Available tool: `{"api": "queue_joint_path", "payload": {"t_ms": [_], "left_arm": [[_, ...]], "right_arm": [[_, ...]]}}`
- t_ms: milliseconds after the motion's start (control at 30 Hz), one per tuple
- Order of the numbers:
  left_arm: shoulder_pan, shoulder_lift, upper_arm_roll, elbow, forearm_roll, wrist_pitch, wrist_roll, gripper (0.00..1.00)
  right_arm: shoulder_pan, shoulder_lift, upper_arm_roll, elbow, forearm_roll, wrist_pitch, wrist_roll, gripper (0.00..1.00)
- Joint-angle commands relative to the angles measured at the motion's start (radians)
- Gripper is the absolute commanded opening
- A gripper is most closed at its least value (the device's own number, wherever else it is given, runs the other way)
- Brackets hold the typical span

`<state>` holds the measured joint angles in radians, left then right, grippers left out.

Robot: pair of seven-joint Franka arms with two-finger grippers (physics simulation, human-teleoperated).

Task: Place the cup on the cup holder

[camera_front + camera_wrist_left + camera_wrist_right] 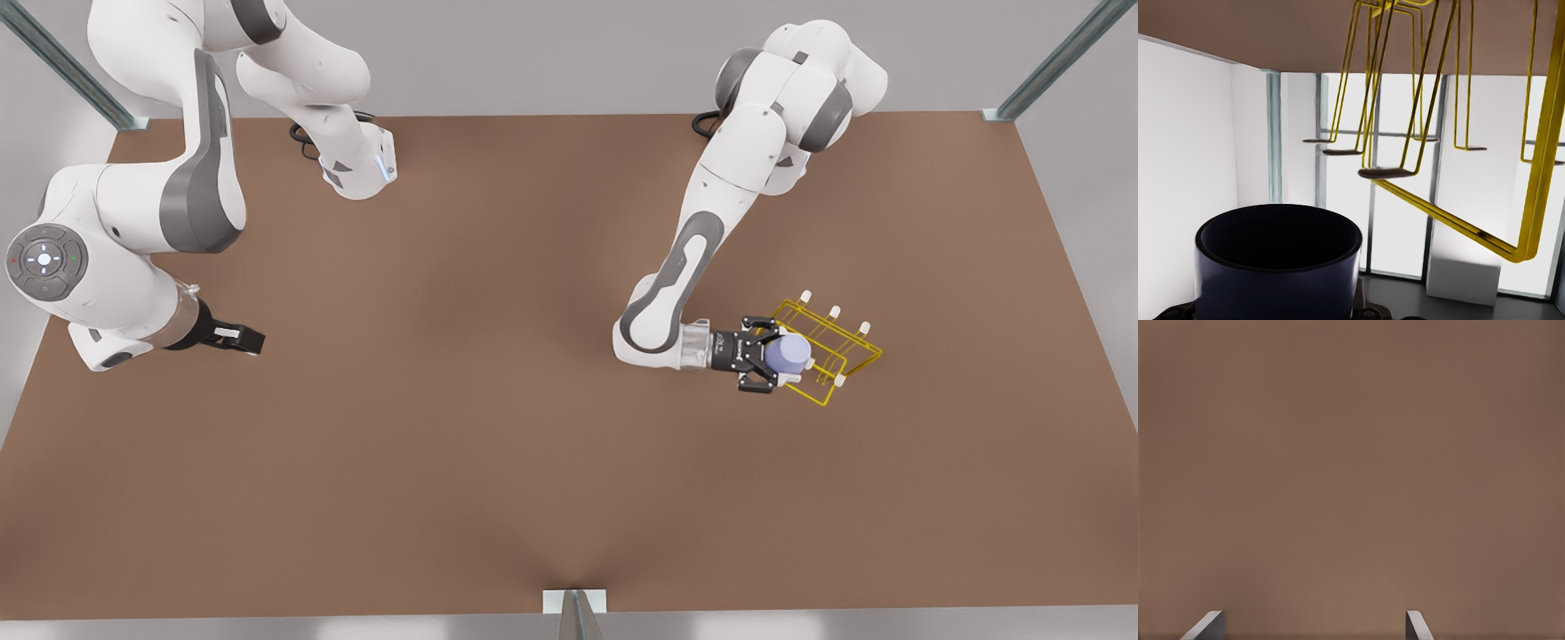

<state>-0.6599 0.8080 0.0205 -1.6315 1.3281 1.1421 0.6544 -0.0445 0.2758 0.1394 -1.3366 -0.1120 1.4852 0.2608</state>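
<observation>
Two arms over a matte brown table point(498, 427). Yellow thin-wire cup holder point(831, 356), white-tipped prongs, sits at the front view's right. Left gripper point(772, 357) clenches the smooth lavender tapered cup point(788, 354), turned upside down at the rack's edge; seating on a prong remains. Right gripper point(249, 339) waits, fingers point(1205, 628) parted.

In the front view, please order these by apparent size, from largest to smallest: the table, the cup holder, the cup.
1. The table.
2. The cup holder.
3. The cup, held by the left gripper.
</observation>
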Motion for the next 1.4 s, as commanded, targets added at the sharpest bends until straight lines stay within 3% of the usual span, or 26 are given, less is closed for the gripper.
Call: {"api": "queue_joint_path", "payload": {"t_ms": [0, 1367], "left_arm": [[0.002, -0.001, 0.003, -0.001, 0.002, 0.014, -0.061, 0.76], [-0.012, -0.006, -0.016, -0.050, -0.053, -0.002, -0.142, 0.77]], "right_arm": [[0.000, -0.001, 0.000, 0.000, 0.000, 0.000, 0.000, 1.00], [0.002, 0.000, 0.000, 0.000, 0.000, 0.003, 0.000, 1.00]]}}
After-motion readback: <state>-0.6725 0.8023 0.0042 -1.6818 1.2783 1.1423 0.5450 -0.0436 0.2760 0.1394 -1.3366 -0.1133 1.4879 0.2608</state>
